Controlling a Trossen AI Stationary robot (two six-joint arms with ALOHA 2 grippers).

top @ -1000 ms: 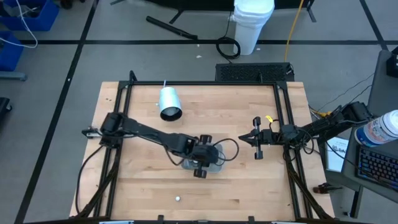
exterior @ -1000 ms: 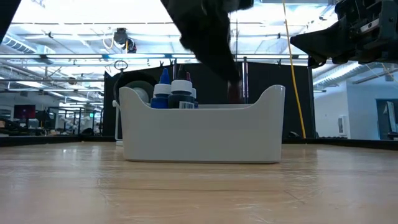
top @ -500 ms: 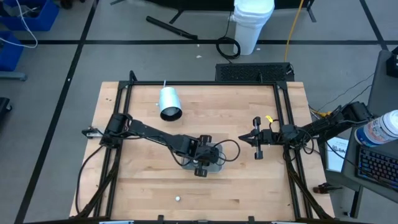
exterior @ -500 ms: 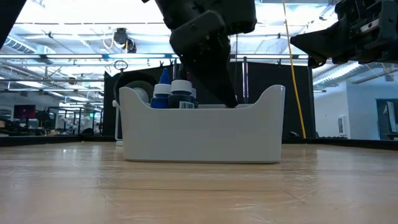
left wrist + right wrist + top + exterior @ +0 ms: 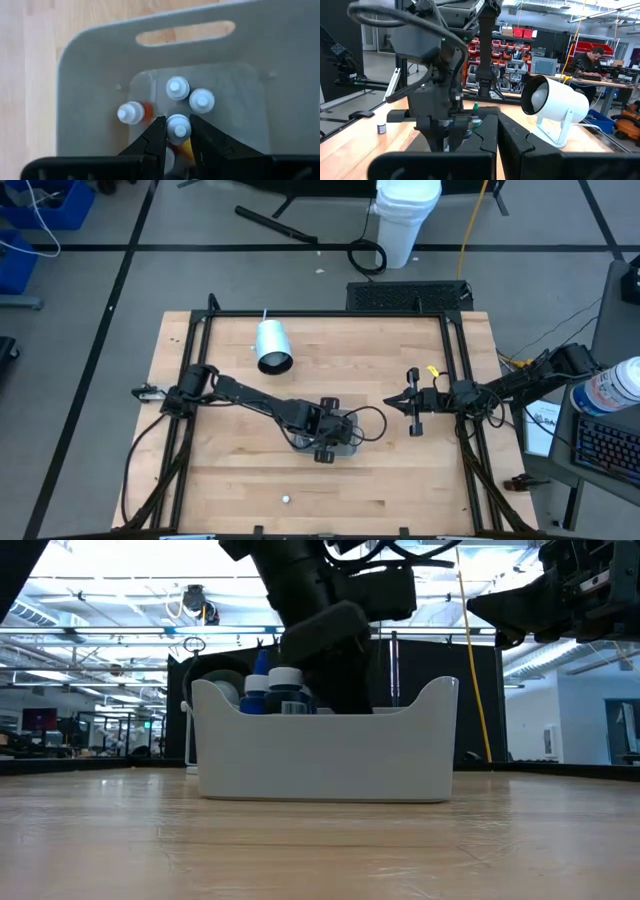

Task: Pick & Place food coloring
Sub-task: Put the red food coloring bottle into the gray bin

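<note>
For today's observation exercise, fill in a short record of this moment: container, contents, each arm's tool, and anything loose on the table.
container: grey bin with handle slots, mid-table
contents: at least five, mostly white-capped, food coloring bottles standing inside; one shows orange, one yellow
left tool: left tool down in the bin, fingers either side of the yellow bottle; contact unclear
right tool: right tool waits at the table's right side, fingers together
loose items: small white piece near the table's front edge; white lamp-like cylinder at the back left

Readable text: none was visible in any view.
Bottle labels: too small to be read.
Signs, brands, numbers: none legible.
</note>
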